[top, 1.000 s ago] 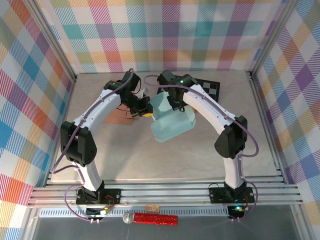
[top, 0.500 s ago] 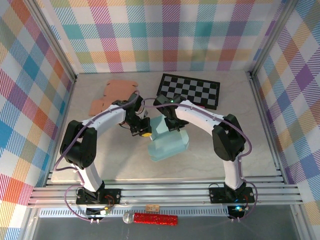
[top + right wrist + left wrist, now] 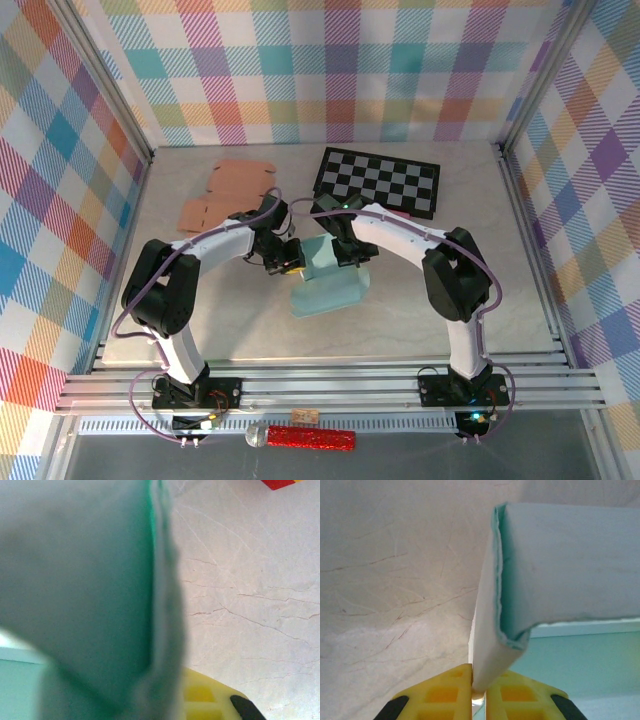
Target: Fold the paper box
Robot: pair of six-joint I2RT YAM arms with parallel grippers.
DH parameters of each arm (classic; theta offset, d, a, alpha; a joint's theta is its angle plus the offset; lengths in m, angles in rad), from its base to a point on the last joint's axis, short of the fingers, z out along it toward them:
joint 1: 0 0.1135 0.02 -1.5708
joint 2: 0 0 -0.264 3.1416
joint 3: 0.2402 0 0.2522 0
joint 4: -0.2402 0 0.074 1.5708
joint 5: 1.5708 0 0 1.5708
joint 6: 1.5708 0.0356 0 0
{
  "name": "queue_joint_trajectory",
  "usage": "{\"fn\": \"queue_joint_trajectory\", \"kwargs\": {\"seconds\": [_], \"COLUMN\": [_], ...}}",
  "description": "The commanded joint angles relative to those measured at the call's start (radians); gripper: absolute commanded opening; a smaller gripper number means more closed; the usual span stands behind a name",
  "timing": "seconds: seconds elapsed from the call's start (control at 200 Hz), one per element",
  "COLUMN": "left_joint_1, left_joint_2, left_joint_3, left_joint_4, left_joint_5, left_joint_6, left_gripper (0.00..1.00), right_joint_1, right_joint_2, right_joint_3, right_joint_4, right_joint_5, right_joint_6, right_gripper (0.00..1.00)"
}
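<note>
Left gripper (image 3: 479, 694) pinches a folded edge of the light-teal paper box (image 3: 330, 288), which sits at the middle of the table (image 3: 210, 320). Right gripper (image 3: 350, 256) clamps the opposite wall, jaws nearly together. Beyond lie an unfolded tan box blank (image 3: 225, 188) and a checkerboard (image 3: 378, 180).

The left arm (image 3: 205, 240) and right arm (image 3: 410, 232) are rising from their near bases, elbows bending outward, and reaching in so the wrists are meeting mid-table. The left gripper (image 3: 288, 262) is pointing right, its yellow fingers (image 3: 445, 692) pinching a panel of the paper box (image 3: 330, 292). The right gripper (image 3: 347, 258) is angling downward, clamping the same box.
</note>
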Motion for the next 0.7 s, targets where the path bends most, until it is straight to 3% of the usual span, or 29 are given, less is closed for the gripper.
{"fn": "queue_joint_trajectory", "kwargs": {"seconds": [0.0,0.38,0.46,0.5,0.695], "left_joint_1": [-0.015,-0.039,-0.049,-0.056,-0.112], "left_joint_2": [0.032,0.026,0.028,0.028,0.061], "left_joint_3": [-0.021,-0.019,-0.012,-0.004,0.098], "left_joint_4": [0.031,0.022,0.015,0.003,-0.157], "left_joint_5": [-0.062,-0.102,-0.116,-0.133,-0.269], "left_joint_6": [-0.030,-0.031,-0.033,-0.033,-0.053], "left_gripper": [0.12,0.12,0.06,0.00,0.00], "right_joint_1": [0.000,-0.012,-0.012,-0.012,-0.013], "right_joint_2": [-0.004,0.009,0.016,0.017,0.016], "right_joint_3": [0.005,0.017,0.020,0.021,0.026], "right_joint_4": [-0.016,-0.026,-0.029,-0.030,-0.037], "right_joint_5": [-0.036,-0.053,-0.062,-0.065,-0.072], "right_joint_6": [0.028,0.025,0.026,0.028,0.030], "right_gripper": [0.00,0.00,0.00,0.00,0.00]}}
